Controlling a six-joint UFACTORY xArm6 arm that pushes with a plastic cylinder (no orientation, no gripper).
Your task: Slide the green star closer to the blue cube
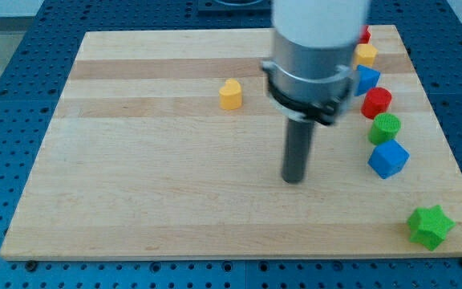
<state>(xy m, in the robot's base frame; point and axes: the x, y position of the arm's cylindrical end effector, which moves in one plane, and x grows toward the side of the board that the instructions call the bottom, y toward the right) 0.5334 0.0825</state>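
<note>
Wood board, plastic-looking blocks
The board [175,185] is pale, smooth, matt wood; green star [430,226] beside it looks matt plastic.

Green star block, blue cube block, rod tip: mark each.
green star block [430,225], camera view, top face centre
blue cube block [387,158], camera view, top face centre
my tip [294,180], camera view, rod's lower end

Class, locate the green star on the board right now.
The green star sits in the board's bottom-right corner of the view, just below and right of the blue cube, well right of my tip.
</note>
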